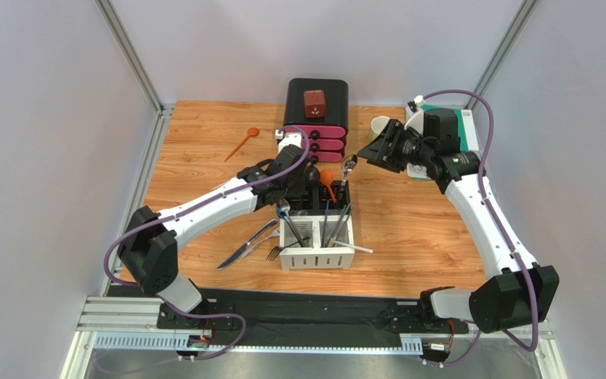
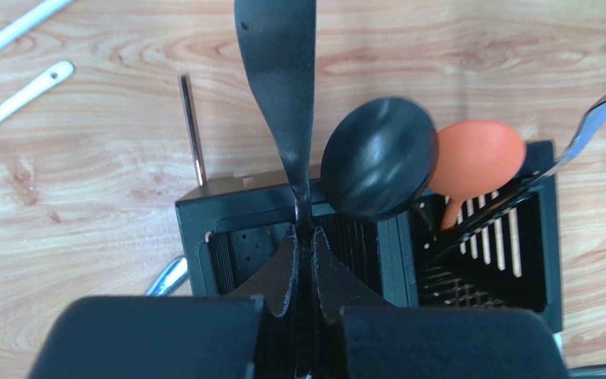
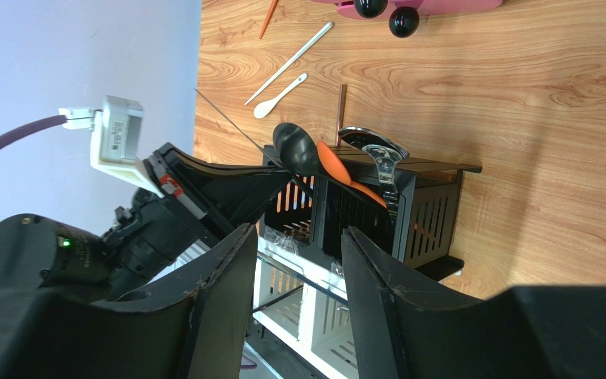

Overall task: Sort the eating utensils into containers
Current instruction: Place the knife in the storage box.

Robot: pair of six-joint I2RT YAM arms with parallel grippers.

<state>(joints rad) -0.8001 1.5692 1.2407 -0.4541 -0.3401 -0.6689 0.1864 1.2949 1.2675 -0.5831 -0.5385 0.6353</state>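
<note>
The caddy [image 1: 317, 254] stands mid-table, with two white slotted compartments in front and two black ones [image 2: 203, 221] behind. My left gripper [image 2: 301, 233] hovers over a black compartment, shut on a table knife. A black spoon [image 2: 377, 158] and an orange spoon [image 2: 476, 158] stand in the black half next to a silver spoon [image 3: 373, 150]. Dark chopsticks [image 1: 331, 225] lean in the white half. My right gripper [image 3: 297, 233] hangs open and empty, raised to the right of the caddy [image 3: 433, 213].
A silver knife [image 1: 244, 246] and fork [image 1: 273, 251] lie left of the caddy. An orange spoon [image 1: 243, 142] lies at the back left. A white spoon, a white stick and a dark stick [image 2: 191, 126] lie beyond the caddy. The black-and-pink drawer box [image 1: 316, 110] and cream mug [image 1: 379, 126] stand behind.
</note>
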